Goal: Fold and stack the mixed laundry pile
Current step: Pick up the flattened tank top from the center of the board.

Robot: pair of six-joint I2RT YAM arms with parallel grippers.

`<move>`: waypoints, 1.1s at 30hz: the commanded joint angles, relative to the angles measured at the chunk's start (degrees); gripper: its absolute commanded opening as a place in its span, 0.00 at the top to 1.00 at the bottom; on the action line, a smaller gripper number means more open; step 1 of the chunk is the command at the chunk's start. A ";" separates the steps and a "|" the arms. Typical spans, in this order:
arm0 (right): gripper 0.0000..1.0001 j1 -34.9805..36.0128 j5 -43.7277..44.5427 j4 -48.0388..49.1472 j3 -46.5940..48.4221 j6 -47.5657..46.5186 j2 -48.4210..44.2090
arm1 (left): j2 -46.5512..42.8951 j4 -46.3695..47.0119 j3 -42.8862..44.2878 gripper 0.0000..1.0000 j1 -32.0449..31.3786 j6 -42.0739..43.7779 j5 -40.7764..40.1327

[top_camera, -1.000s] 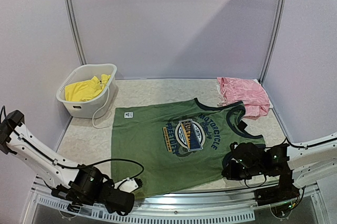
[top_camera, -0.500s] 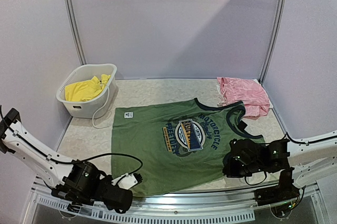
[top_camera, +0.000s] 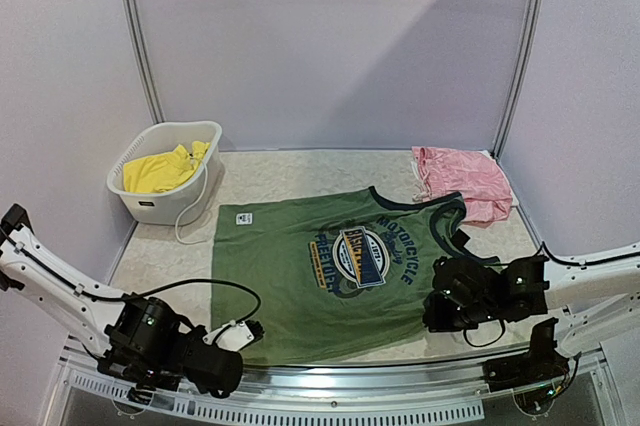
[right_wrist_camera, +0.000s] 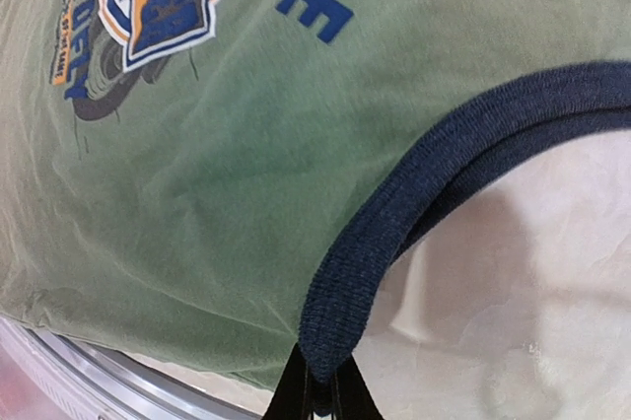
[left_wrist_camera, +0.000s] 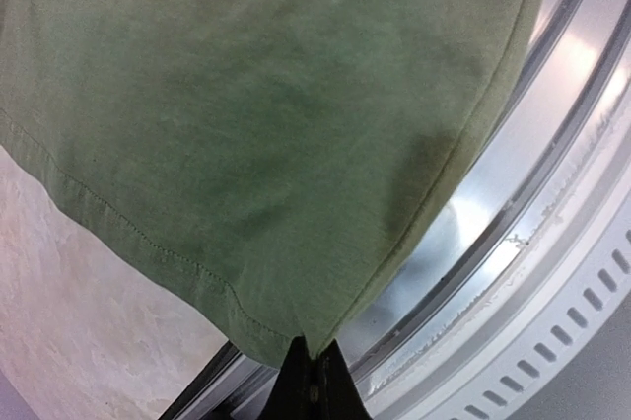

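The olive-green tank top (top_camera: 330, 276) with its round blue-orange graphic lies spread flat on the table, near hem at the front edge. My left gripper (top_camera: 245, 331) is shut on its near-left hem corner (left_wrist_camera: 296, 336) at the table's rim. My right gripper (top_camera: 432, 314) is shut on the dark blue ribbed armhole trim (right_wrist_camera: 340, 336) at the near right. The yellow shorts (top_camera: 160, 170) lie in the white basket. The pink garment (top_camera: 465, 178) lies crumpled at the back right. No separate dark blue garment shows.
The white slotted basket (top_camera: 145, 204) stands at the back left, a white cord (top_camera: 182, 231) hanging from it onto the table. A metal rail (left_wrist_camera: 552, 144) runs along the table's front edge. Walls close in the left, back and right sides.
My left arm has risen a little, lifting the hem corner with it. My right gripper has shifted slightly, still holding the armhole trim.
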 commanded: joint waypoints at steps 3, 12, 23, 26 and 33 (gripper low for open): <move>1.00 0.41 4.30 -5.53 5.42 -2.43 1.21 | -3.45 -0.26 -0.13 1.00 3.61 -0.15 -2.01; 0.99 -0.87 6.18 -9.06 12.53 -5.52 7.08 | -6.38 -0.82 -0.95 1.00 9.00 0.03 -0.98; 1.00 -1.92 -3.17 -5.27 7.45 -5.53 8.33 | -6.49 1.11 -1.52 1.00 10.91 1.37 2.42; 0.97 -1.90 -4.96 -4.72 3.73 -3.99 4.20 | -6.03 1.88 -1.44 1.00 10.91 2.02 3.75; 0.47 -1.87 -9.43 -4.26 -0.98 -2.24 -2.29 | -3.54 2.99 -1.37 1.00 10.91 2.85 4.93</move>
